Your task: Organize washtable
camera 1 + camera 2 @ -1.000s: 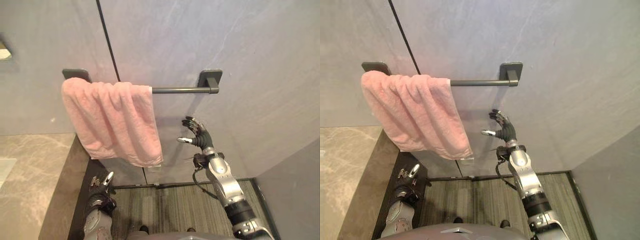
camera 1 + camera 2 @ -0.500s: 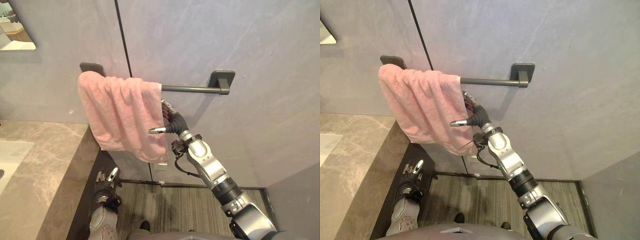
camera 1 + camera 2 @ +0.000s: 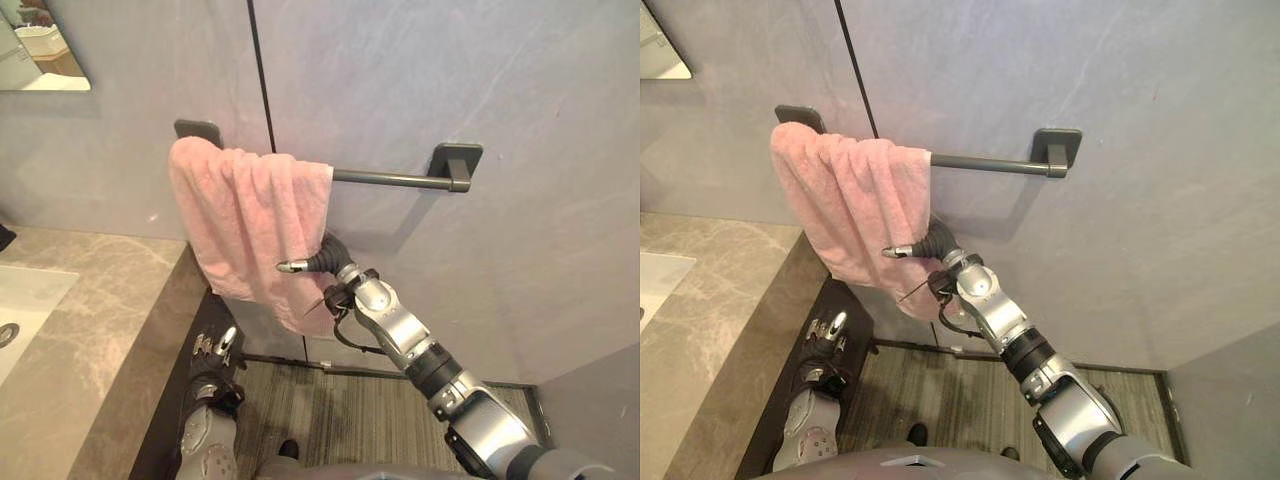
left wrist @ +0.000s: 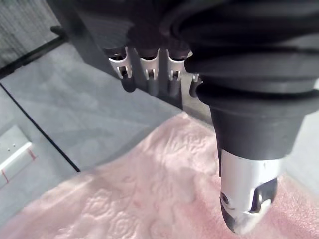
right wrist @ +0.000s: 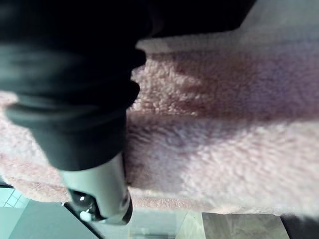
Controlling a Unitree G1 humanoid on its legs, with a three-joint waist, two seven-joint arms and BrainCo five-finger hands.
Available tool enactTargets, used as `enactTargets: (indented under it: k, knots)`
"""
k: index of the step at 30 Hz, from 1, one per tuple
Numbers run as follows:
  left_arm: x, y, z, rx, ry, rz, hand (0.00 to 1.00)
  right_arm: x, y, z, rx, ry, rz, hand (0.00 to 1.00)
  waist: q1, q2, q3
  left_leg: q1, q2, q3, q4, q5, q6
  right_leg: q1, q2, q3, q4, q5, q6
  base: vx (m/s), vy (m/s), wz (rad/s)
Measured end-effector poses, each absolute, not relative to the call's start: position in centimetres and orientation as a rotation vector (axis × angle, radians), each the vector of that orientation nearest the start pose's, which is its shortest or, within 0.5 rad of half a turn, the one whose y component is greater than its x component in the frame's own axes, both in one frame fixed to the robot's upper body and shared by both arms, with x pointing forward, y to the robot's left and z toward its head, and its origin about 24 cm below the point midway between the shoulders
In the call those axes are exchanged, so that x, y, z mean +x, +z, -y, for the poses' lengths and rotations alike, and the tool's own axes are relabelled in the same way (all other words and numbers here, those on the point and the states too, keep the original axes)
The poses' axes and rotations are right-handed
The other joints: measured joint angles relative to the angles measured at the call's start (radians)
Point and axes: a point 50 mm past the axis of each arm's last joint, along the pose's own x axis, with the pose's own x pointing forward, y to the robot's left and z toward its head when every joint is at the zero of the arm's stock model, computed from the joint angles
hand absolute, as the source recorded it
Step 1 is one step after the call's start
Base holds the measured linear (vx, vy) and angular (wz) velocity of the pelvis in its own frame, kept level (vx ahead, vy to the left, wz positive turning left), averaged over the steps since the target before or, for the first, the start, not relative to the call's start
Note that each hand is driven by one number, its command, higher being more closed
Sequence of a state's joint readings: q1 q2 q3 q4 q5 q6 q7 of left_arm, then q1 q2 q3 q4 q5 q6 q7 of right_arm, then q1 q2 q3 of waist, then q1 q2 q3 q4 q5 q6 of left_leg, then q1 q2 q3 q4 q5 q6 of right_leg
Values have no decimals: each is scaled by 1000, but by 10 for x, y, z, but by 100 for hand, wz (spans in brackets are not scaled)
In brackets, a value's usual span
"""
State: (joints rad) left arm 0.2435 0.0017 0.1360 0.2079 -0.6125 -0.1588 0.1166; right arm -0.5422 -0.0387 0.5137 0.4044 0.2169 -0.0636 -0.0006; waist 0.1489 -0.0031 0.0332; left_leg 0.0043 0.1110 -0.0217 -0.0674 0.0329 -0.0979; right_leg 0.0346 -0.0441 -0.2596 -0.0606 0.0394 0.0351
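A pink towel (image 3: 250, 220) hangs bunched over the left half of a dark wall rail (image 3: 390, 179). My right hand (image 3: 325, 262) is at the towel's lower right edge. Its thumb (image 3: 292, 266) lies across the front of the cloth, and the rest of the hand is tucked behind the edge. In the right wrist view the thumb (image 5: 102, 194) rests against the fluffy towel (image 5: 224, 149). My left hand (image 3: 212, 350) hangs low beside the dark cabinet, open and empty, with its fingers (image 4: 149, 69) relaxed below the towel (image 4: 149, 199).
A marble counter (image 3: 90, 330) with a white basin (image 3: 20, 300) runs along the left, with a mirror (image 3: 40, 50) above it. The dark cabinet side (image 3: 175, 400) drops to a striped floor (image 3: 340, 410). The rail's right half is bare up to its bracket (image 3: 457, 165).
The camera has swung left. My right hand moved from open air right of the towel onto its lower right edge, its thumb now over the cloth. The left hand stayed low.
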Motion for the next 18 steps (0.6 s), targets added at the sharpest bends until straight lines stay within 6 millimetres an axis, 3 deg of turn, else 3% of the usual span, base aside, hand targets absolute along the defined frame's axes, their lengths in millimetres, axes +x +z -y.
enactTargets:
  k: [7,18]
  knots:
    - [187,-17,-215,-556,477,-110,0,315,92,12,-59,577,126,100,-1,0,0,3,2,18,0,0,-2,-6,2,16,0,-1,-3,10,-1,-6]
    - [196,23,-243,-454,539,97,0,314,84,45,30,443,109,100,-8,2,1,24,4,69,0,-16,1,-17,1,60,8,1,-5,8,7,-13]
